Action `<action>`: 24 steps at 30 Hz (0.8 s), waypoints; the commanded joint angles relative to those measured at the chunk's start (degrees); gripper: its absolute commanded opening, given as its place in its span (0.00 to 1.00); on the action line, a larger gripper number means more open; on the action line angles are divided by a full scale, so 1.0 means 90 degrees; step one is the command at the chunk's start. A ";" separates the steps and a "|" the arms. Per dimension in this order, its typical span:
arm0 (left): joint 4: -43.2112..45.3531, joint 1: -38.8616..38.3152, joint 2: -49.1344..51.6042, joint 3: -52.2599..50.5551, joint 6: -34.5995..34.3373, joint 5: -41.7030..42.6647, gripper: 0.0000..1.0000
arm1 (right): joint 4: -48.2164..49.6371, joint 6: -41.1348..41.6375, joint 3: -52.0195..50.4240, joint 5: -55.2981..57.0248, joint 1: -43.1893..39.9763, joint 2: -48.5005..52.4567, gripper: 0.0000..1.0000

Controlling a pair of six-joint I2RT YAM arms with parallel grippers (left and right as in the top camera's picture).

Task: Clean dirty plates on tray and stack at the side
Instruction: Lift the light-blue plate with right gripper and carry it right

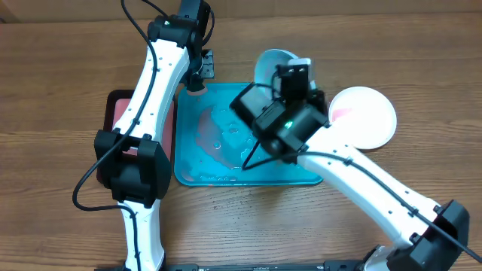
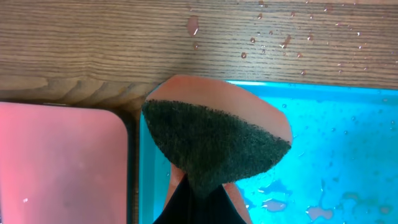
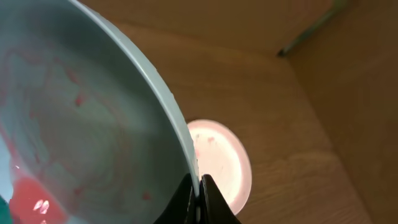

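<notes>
The right gripper [image 3: 199, 190] is pinching the rim of the light blue plate [image 3: 81, 112] between closed fingers. It is holding the plate steeply tilted above the far right part of the turquoise tray [image 1: 197, 162], probably so that the red sauce [image 3: 34, 199] pooling at its low edge is draining into the tray rather than onto the table [image 1: 60, 45]. The left gripper [image 2: 189, 202] is clamping a sponge [image 2: 211, 143], dark scouring face toward the wrist camera, and is hovering over the tray's far left corner, just beside the dark red tray [image 2: 62, 162]. That is putting the scrubber apart from the plate, so wiping looks not yet under way. A white plate [image 1: 365, 117] is lying on the table to the right, outside the tray, seemingly at the stacking spot, though its faint red smear suggests it needs cleaning. No yellow-green plate is showing.
</notes>
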 commanded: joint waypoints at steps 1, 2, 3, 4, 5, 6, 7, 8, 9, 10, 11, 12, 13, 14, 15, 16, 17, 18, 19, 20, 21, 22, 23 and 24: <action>0.0017 0.0007 0.0007 -0.0034 0.0121 0.0036 0.04 | 0.0010 0.0024 0.0117 0.1462 0.0342 -0.0151 0.04; 0.0017 0.0007 0.0007 -0.0034 0.0121 0.0034 0.04 | 0.0012 0.0024 0.0117 0.1639 0.0418 -0.0151 0.04; 0.0017 0.0007 0.0007 -0.0034 0.0121 0.0034 0.04 | 0.0010 0.0056 0.0117 0.1802 0.0483 -0.0151 0.04; 0.0017 0.0007 0.0007 -0.0034 0.0121 0.0034 0.04 | -0.0017 0.0138 0.0117 0.1938 0.0534 -0.0151 0.04; 0.0019 0.0007 0.0007 -0.0034 0.0121 0.0034 0.04 | -0.0058 0.0228 0.0117 0.2050 0.0571 -0.0151 0.04; 0.0022 0.0007 0.0007 -0.0034 0.0121 0.0034 0.04 | -0.0124 0.0364 0.0117 0.2169 0.0619 -0.0151 0.04; 0.0024 0.0007 0.0007 -0.0034 0.0121 0.0034 0.04 | -0.0172 0.0430 0.0117 0.2208 0.0646 -0.0151 0.04; 0.0029 0.0007 0.0007 -0.0034 0.0121 0.0034 0.04 | -0.0211 0.0510 0.0117 0.2237 0.0668 -0.0151 0.04; 0.0041 0.0007 0.0007 -0.0034 0.0121 0.0034 0.04 | -0.0260 0.0578 0.0117 0.2237 0.0685 -0.0151 0.04; 0.0046 0.0007 0.0007 -0.0034 0.0121 0.0034 0.04 | -0.0279 0.0605 0.0117 0.2227 0.0690 -0.0151 0.04; 0.0051 0.0007 0.0007 -0.0034 0.0121 0.0034 0.04 | -0.0333 0.0704 0.0117 0.2198 0.0690 -0.0151 0.04; 0.0053 0.0007 0.0007 -0.0034 0.0121 0.0034 0.04 | -0.0430 0.0896 0.0117 0.2176 0.0690 -0.0151 0.04; 0.0058 0.0007 0.0007 -0.0034 0.0121 0.0034 0.04 | -0.0508 0.1039 0.0117 0.2161 0.0690 -0.0151 0.04; 0.0061 0.0007 0.0007 -0.0034 0.0121 0.0034 0.04 | -0.0668 0.1302 0.0117 0.2135 0.0690 -0.0151 0.04; 0.0063 0.0007 0.0007 -0.0034 0.0121 0.0034 0.04 | -0.0760 0.1443 0.0117 0.2135 0.0690 -0.0151 0.04; 0.0063 0.0007 0.0007 -0.0034 0.0121 0.0034 0.04 | -0.0874 0.1574 0.0117 0.2142 0.0690 -0.0151 0.04; 0.0063 0.0007 0.0007 -0.0034 0.0121 0.0034 0.04 | -0.0974 0.1664 0.0117 0.2193 0.0695 -0.0151 0.04; 0.0066 0.0007 0.0007 -0.0034 0.0121 0.0034 0.04 | -0.1098 0.1722 0.0119 0.2363 0.0702 -0.0151 0.04; 0.0068 0.0007 0.0007 -0.0034 0.0121 0.0034 0.04 | -0.1117 0.1722 0.0119 0.2484 0.0702 -0.0151 0.04; 0.0068 0.0007 0.0007 -0.0034 0.0121 0.0034 0.04 | -0.1110 0.1722 0.0119 0.2535 0.0704 -0.0151 0.04; 0.0068 0.0007 0.0007 -0.0034 0.0121 0.0034 0.04 | -0.1100 0.1724 0.0119 0.2567 0.0709 -0.0155 0.04; 0.0066 0.0007 0.0007 -0.0034 0.0121 0.0034 0.04 | -0.1078 0.1727 0.0119 0.2531 0.0716 -0.0155 0.04; 0.0066 0.0007 0.0007 -0.0034 0.0121 0.0034 0.04 | -0.1061 0.1817 0.0117 0.2285 0.0721 -0.0155 0.04; 0.0066 0.0007 0.0007 -0.0034 0.0121 0.0036 0.04 | -0.1078 0.1885 0.0117 0.2169 0.0721 -0.0155 0.04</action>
